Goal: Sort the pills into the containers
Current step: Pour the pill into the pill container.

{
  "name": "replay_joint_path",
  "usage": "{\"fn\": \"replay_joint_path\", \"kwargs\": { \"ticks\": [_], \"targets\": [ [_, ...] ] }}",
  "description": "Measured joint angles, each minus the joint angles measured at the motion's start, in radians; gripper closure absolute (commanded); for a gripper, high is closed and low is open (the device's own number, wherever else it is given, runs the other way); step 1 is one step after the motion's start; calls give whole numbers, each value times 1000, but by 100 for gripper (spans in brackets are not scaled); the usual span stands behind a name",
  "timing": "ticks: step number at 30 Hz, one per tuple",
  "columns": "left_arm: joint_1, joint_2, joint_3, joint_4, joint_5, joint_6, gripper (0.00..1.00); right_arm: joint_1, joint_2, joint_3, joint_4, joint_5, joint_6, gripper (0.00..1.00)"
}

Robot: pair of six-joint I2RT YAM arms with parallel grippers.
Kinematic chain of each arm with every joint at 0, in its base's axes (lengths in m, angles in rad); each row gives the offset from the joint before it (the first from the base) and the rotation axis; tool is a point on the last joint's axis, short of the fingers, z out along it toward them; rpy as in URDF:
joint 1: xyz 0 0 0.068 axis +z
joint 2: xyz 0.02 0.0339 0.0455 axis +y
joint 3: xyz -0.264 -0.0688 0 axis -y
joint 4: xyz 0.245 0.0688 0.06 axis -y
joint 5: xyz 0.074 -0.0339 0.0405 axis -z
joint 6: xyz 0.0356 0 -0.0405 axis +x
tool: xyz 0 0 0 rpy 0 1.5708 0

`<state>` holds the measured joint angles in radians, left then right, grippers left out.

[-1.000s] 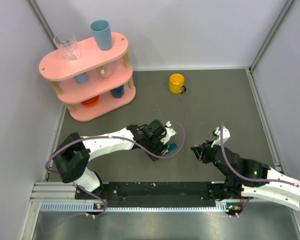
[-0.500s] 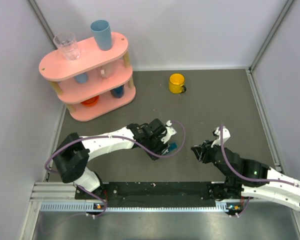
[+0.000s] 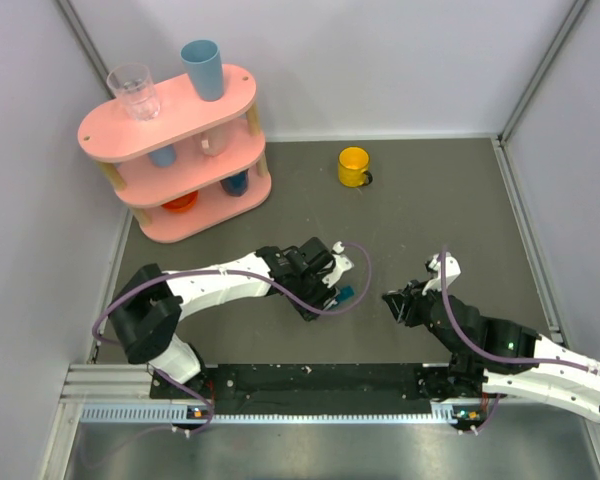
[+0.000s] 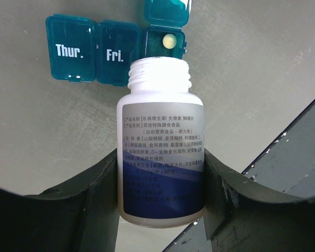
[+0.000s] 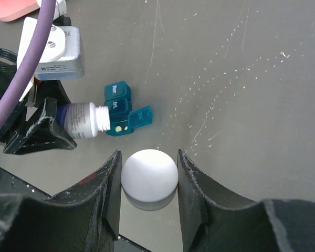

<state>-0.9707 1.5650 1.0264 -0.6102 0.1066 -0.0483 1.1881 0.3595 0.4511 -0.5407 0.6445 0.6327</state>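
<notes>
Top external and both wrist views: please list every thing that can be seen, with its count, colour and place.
Pill box: one, dark teal, on the table; end compartment open.
Pill: one, pale yellow, in the open compartment.
Bottle: one, white, uncapped, its mouth at the open compartment.
Cap: one, white, near the pill box.
Mug: one, yellow, far middle of the table.
Shelf: one, pink, three tiers, far left.
Glass: one, clear, top tier.
Tall cup: one, blue, top tier.
Lower cups: at least four, partly hidden.
Left gripper: black, shut on the bottle.
Right gripper: black, shut on the cap.
</notes>
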Motion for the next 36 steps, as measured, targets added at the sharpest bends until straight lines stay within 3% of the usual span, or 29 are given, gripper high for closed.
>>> {"fn": "replay_joint_path", "kwargs": {
  "ticks": [36],
  "targets": [
    [0,46,50,-50,0,0,100,-2,-7,-14,0,-6,7,100]
  ]
}}
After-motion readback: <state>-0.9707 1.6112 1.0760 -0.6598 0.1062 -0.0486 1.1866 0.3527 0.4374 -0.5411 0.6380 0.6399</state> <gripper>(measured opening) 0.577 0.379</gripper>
